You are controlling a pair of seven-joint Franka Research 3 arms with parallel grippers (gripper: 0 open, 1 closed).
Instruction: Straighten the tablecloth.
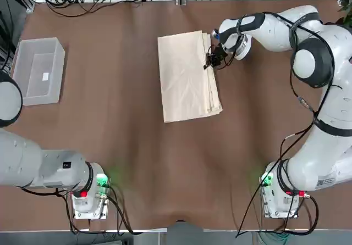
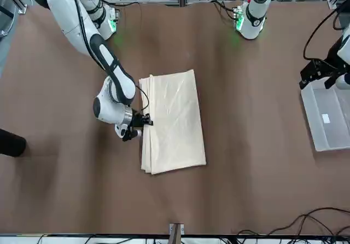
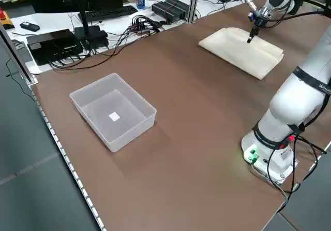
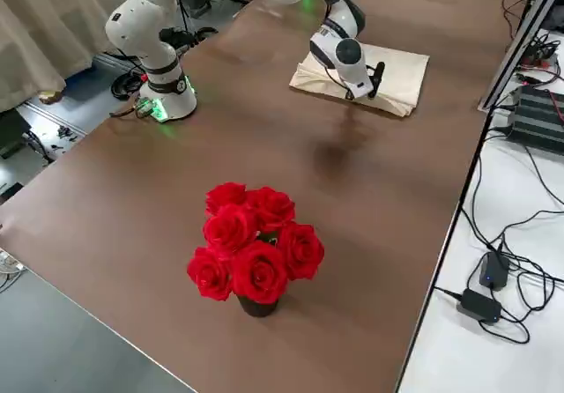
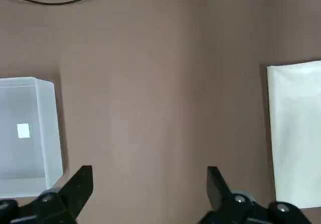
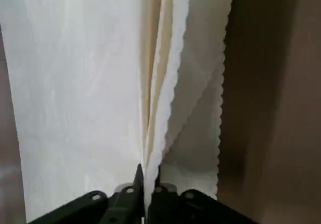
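Observation:
The cream-beige tablecloth (image 1: 187, 74) lies folded in several layers on the brown table cover, right of centre and toward the far side. My right gripper (image 1: 209, 62) sits at its right-hand long edge, where the layers' edges show. In the right wrist view the right gripper (image 6: 145, 176) is shut, pinching an upper layer of the tablecloth (image 6: 75, 83) by its scalloped edge. My left gripper (image 5: 149, 174) hangs open and empty above the table's left side, near the bin, with the tablecloth (image 5: 296, 133) far off to its side.
A clear plastic bin (image 1: 37, 70) stands at the left edge of the table, holding only a small white label. A pot of red roses (image 4: 251, 239) stands on the robot's right side of the table. Cables and electronics lie beyond the far edge.

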